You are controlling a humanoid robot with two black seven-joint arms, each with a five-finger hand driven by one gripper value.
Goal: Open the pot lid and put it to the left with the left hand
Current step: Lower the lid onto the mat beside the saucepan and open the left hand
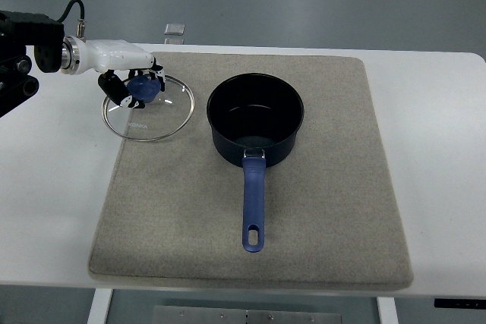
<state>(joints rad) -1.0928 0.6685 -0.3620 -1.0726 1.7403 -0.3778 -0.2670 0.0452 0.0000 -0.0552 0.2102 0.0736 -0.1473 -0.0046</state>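
Dark blue pot (pixel 256 119) sits uncovered mid-mat (pixel 326 210), blue handle (pixel 254 204) toward the camera; farther back on the left, glass lid (pixel 149 108) is held in the air over the mat's edge, left hand (pixel 133 81) with fingers curled around its blue knob (pixel 145 87).

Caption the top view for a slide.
Left hand grips the glass lid by its knob, left of the open blue pot.
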